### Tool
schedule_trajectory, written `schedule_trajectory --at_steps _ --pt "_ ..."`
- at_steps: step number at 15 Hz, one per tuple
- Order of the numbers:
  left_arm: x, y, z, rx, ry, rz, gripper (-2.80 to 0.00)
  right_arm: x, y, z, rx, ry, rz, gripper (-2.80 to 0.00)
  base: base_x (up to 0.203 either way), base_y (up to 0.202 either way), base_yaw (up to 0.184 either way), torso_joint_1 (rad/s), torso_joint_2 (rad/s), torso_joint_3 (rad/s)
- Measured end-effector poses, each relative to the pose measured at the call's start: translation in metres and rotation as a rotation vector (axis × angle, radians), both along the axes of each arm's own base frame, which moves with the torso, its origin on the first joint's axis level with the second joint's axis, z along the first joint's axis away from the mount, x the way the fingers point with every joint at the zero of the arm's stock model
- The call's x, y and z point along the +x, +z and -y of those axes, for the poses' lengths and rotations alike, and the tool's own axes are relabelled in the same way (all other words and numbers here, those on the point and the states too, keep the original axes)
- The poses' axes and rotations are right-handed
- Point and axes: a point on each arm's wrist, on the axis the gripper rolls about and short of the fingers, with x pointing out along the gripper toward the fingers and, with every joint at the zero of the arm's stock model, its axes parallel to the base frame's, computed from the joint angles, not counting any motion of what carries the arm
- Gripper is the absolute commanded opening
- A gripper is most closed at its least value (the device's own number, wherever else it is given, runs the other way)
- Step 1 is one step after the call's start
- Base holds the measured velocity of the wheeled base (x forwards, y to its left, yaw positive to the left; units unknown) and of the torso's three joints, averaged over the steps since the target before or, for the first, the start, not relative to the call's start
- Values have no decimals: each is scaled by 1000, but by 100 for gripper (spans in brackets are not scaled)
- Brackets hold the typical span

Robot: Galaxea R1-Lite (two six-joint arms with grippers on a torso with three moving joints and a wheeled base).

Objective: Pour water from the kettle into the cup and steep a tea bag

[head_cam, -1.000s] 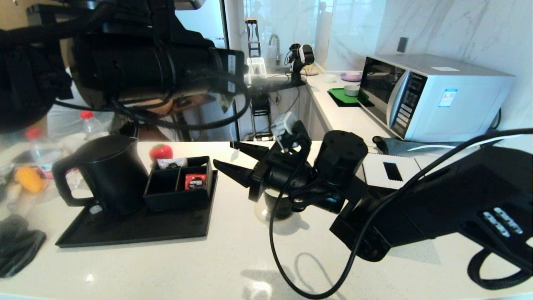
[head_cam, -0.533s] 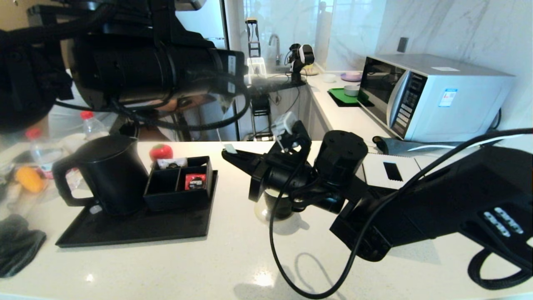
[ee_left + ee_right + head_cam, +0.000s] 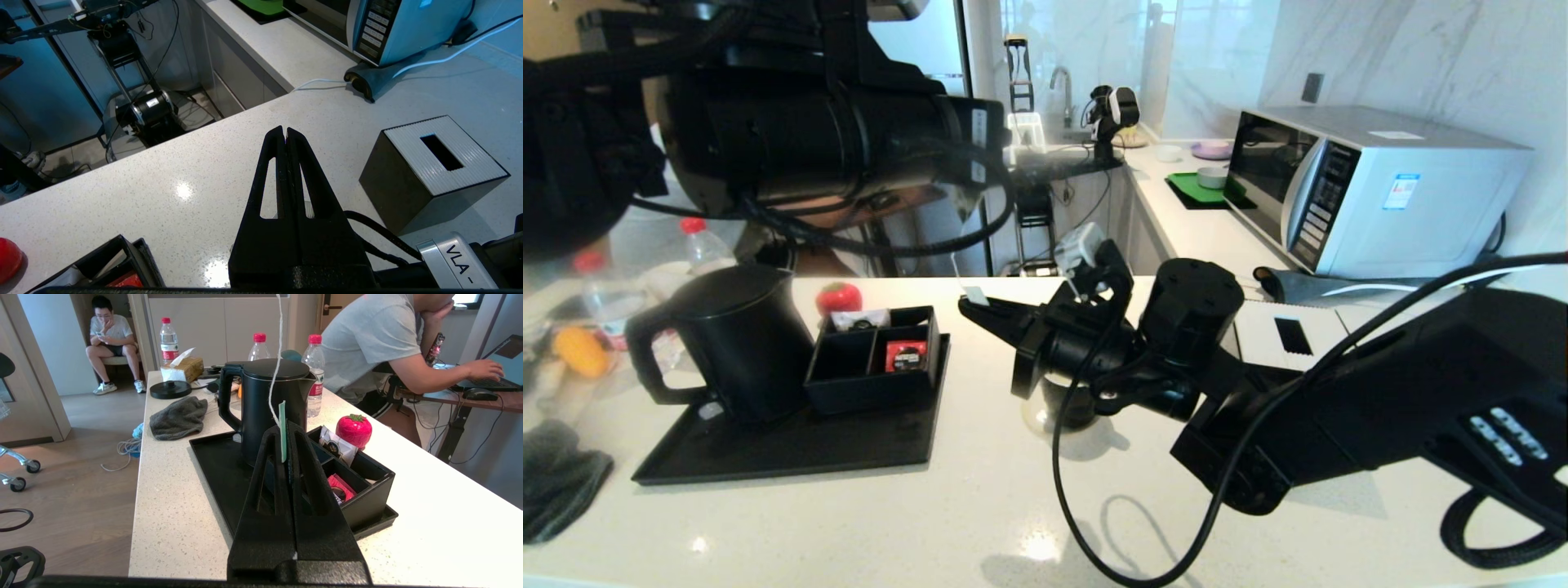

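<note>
My right gripper [image 3: 970,308] [image 3: 286,425] hovers over the counter between the tray and the cup, shut on the tea bag's paper tag [image 3: 282,430] [image 3: 974,294]. From the tag the white string [image 3: 277,355] rises out of the right wrist view, towards my raised left arm. The left gripper [image 3: 285,130] is shut high above the counter, a pale sliver showing at its tips. The pouch hangs at the left gripper. The black kettle [image 3: 739,339] [image 3: 271,404] stands on the black tray [image 3: 792,453]. The cup [image 3: 1068,408] sits under my right wrist, mostly hidden.
A black compartment box [image 3: 874,359] with sachets sits on the tray beside the kettle, a red strawberry-shaped object [image 3: 839,298] behind it. A black tissue box [image 3: 433,171] stands right of the cup. A microwave [image 3: 1372,188] is at the back right, a grey cloth [image 3: 556,478] at the left edge.
A second ago the right gripper's fingers were spread open; they closed on the tag half a second ago and have stayed shut, hardly moving. The left arm has not moved.
</note>
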Motion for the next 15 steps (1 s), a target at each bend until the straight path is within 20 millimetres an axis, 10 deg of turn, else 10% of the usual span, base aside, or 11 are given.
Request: schedule_trajectory --at_steps 13,14,15 --pt "0 -1 0 1 1 -2 -280 4 0 3 -3 -12 -5 -280 0 0 0 0 0 0" --pt "0 -1 0 1 1 -3 -280 4 0 4 -4 -12 -6 0 0 0 0 0 0 0" --pt "0 -1 0 1 1 -3 -280 4 -1 4 -5 -13 -8 0 0 0 0 0 0 0"
